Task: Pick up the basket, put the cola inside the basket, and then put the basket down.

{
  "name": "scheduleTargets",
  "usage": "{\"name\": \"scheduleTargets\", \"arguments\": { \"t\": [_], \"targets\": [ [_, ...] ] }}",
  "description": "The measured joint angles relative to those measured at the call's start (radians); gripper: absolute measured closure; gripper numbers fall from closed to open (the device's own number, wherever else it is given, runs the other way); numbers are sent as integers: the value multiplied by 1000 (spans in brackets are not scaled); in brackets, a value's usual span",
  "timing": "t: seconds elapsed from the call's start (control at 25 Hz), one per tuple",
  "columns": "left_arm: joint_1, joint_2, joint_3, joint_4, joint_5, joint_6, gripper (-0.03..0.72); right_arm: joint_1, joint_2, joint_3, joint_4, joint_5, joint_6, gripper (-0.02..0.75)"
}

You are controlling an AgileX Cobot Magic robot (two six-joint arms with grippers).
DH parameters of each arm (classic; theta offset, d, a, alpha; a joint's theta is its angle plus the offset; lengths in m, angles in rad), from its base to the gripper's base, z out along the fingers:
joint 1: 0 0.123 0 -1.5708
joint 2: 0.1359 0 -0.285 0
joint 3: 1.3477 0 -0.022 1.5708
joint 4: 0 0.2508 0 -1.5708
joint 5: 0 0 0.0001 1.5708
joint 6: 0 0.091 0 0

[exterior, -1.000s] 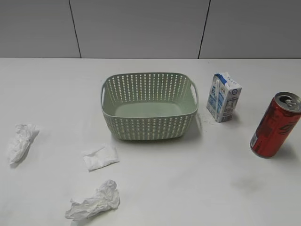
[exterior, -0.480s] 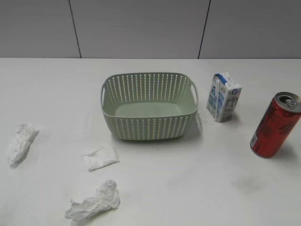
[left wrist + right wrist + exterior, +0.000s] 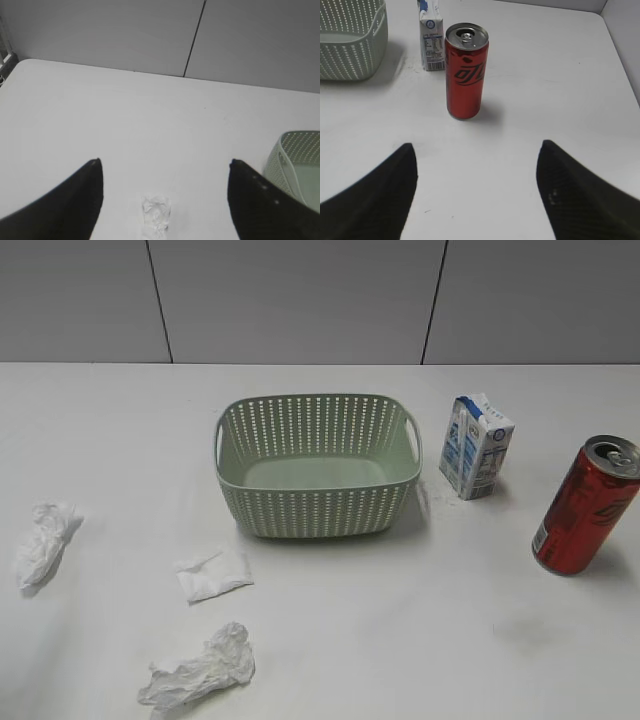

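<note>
The pale sage-green basket (image 3: pixel 316 465) stands empty on the white table, mid-scene; its corner shows in the left wrist view (image 3: pixel 300 162) and in the right wrist view (image 3: pixel 351 40). The red cola can (image 3: pixel 585 506) stands upright at the right edge, also in the right wrist view (image 3: pixel 466 70). My right gripper (image 3: pixel 476 150) is open and empty, short of the can. My left gripper (image 3: pixel 164 165) is open and empty, left of the basket above a crumpled tissue (image 3: pixel 156 214). Neither gripper shows in the exterior view.
A blue-and-white milk carton (image 3: pixel 476 446) stands between basket and can, also in the right wrist view (image 3: pixel 431 36). Crumpled white tissues lie at the left (image 3: pixel 42 543), front left (image 3: pixel 213 574) and front (image 3: pixel 198 667). A grey panelled wall runs behind the table.
</note>
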State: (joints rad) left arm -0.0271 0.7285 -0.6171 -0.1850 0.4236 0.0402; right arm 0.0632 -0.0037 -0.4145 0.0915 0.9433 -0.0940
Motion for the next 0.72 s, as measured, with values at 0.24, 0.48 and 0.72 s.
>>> {"name": "scheduleTargets", "arguments": {
  "t": [0.24, 0.48, 0.72],
  "targets": [
    [-117, 317, -224, 0, 81, 45, 101, 0, 0, 0, 0, 0, 0, 176],
    [-267, 635, -465, -7, 253, 48, 101, 0, 0, 0, 0, 0, 0, 176],
    [-379, 893, -680, -9, 398, -3, 103, 0, 0, 0, 0, -1, 0, 176]
  ]
}}
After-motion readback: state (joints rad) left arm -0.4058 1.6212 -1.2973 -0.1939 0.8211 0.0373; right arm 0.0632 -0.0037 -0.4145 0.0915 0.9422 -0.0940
